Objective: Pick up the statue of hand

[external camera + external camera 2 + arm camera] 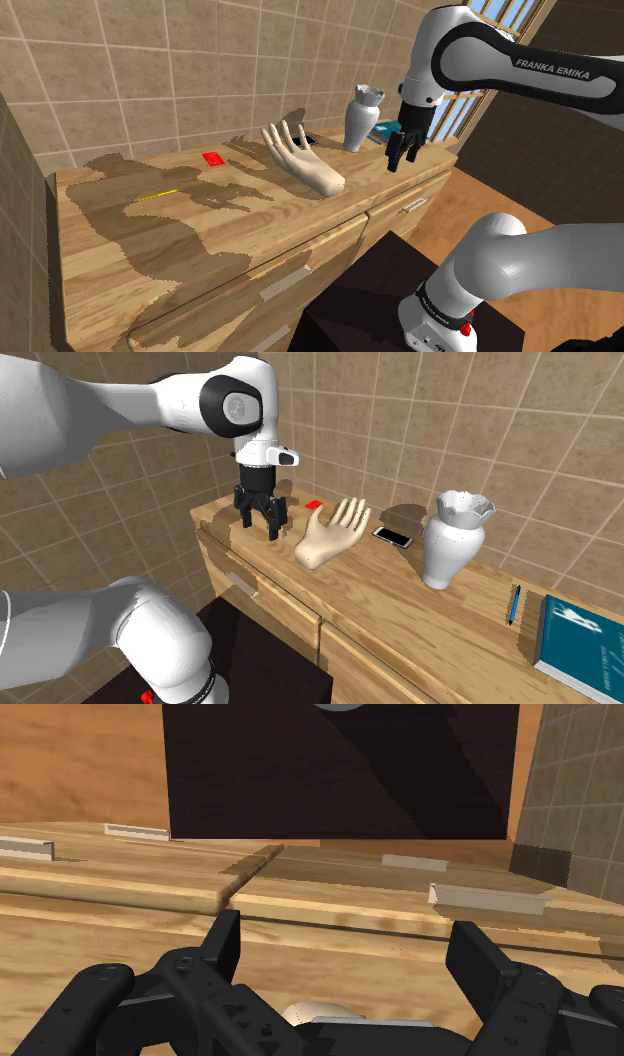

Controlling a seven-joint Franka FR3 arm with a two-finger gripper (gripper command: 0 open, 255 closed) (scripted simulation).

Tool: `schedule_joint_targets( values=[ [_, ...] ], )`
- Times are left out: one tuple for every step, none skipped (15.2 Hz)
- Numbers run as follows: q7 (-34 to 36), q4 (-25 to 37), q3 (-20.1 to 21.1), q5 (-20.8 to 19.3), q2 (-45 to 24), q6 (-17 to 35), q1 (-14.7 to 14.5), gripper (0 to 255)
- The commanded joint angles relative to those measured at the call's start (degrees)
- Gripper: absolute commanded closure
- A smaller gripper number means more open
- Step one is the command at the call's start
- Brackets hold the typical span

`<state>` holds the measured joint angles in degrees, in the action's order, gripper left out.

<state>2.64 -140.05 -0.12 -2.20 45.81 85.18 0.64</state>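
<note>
Clutter is sitting along the wooden tabletop. A white vase is standing upright at the second exterior view's right of the pale hand statue. A dark phone is lying between them, nearer the far wall. A small red block is lying just beyond the statue toward the wall. A blue pen and a teal book are lying past the vase, further right in that view. A thin yellow stick is lying at the shoulder view's left.

The vase's mouth is facing up; what it is holding cannot be told. The drawers below are sitting shut.

The statue is lying on the tabletop, palm up and fingers spread toward the wall. The jaws are hanging over the near edge, at the second exterior view's left of the statue, near it but apart. Bare wood is showing between them. The black fingers are standing wide apart, gripping nothing.
</note>
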Motion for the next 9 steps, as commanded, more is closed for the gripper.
schedule_joint_targets(
  values=[
    [0.0,0.0,0.0,0.0,0.0,0.0,0.0,0],
    [-0.2,0.5,-0.1,0.2,-2.0,1.8,-0.2,0],
    [-0.4,1.1,-0.1,0.3,-4.0,3.5,-0.3,0],
    [-0.6,1.7,-0.2,0.5,-6.0,5.2,-0.5,0],
    [-0.8,2.4,-0.2,0.6,-8.0,6.8,-0.7,0],
    [-1.1,3.2,-0.3,0.8,-10.1,8.3,-0.9,0],
    [-1.3,4.1,-0.3,1.0,-12.2,9.8,-1.1,0],
    [-1.5,5.0,-0.3,1.2,-14.2,11.2,-1.2,0],
    [-1.8,6.0,-0.4,1.4,-16.3,12.6,-1.4,0]
  ],
)
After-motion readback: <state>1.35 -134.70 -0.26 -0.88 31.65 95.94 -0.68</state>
